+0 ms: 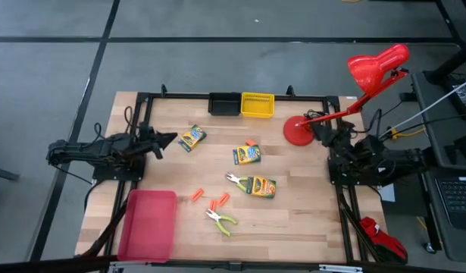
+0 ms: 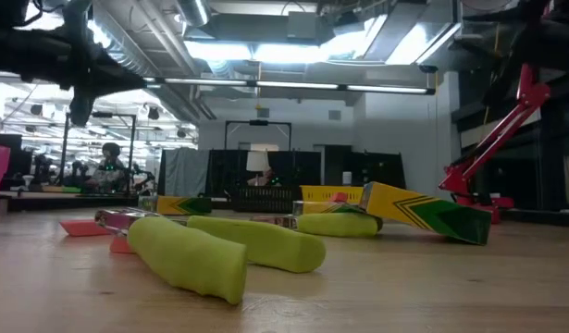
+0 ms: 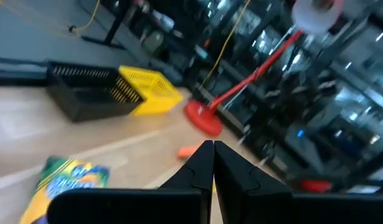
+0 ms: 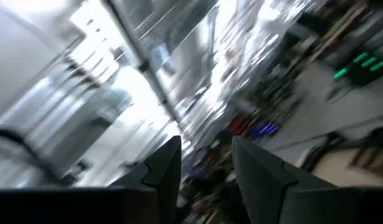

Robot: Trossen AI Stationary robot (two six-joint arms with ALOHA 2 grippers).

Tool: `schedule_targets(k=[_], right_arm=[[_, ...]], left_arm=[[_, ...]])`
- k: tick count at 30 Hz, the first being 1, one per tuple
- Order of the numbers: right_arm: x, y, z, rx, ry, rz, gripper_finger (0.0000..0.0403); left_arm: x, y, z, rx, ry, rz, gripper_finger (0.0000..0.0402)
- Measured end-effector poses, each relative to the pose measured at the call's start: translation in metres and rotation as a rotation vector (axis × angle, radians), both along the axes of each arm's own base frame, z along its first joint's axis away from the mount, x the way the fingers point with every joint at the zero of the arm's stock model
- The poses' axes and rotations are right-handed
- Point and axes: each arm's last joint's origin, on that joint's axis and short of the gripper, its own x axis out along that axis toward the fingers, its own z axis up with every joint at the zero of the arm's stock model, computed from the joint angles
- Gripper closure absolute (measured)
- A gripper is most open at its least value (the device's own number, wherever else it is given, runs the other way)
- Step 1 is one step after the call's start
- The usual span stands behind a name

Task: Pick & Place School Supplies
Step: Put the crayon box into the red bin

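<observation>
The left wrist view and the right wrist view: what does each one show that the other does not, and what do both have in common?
Only the left wrist view shows the table with things on it: a crayon box, an orange piece, the black bin, the yellow bin and the red lamp. Its left gripper has the fingertips together.

Only the right wrist view looks up, away from the table, at blurred room lights; its right gripper has a gap between the fingers.

Both show their own two dark fingers at the bottom, holding nothing.
</observation>
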Motion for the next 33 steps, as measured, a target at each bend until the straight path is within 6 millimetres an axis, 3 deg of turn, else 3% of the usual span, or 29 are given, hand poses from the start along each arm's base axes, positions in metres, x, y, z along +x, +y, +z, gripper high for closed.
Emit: schedule_targets(k=[5, 8, 12, 18, 22, 26, 29, 33], right_arm=[[0.003, -0.002, 0.001, 0.074, -0.027, -0.069, 0.0257], [0.001, -0.001, 0.014, -0.005, -0.125, -0.062, 0.0257], [-0.002, 0.002, 0.05, -0.197, -0.224, -0.059, 0.0257], [0.009, 0.009, 0.118, -0.466, -0.236, 0.009, 0.0257], [0.024, 0.009, 0.152, -0.446, -0.039, 0.05, 0.0257], [0.038, 0.01, 0.171, -0.258, 0.324, 0.214, 0.0257], [0.044, 0.014, 0.178, -0.097, 0.554, 0.31, 0.0257], [0.048, 0.024, 0.172, 0.1, 0.813, 0.409, 0.0257]], left_arm=[[0.001, -0.002, 0.015, 0.063, -0.123, -0.056, 0.0395], [0.005, -0.005, 0.016, 0.135, -0.106, -0.163, 0.0395], [0.015, -0.009, 0.012, 0.137, -0.054, -0.316, 0.0393], [0.028, -0.018, 0.025, 0.246, -0.186, -0.584, 0.0393], [0.042, -0.019, 0.023, 0.173, 0.006, -0.649, 0.0386], [0.059, -0.02, 0.025, 0.053, 0.298, -0.67, 0.0367], [0.074, -0.02, 0.031, 0.02, 0.462, -0.655, 0.036], [0.094, -0.02, 0.027, -0.014, 0.603, -0.663, 0.0366]])
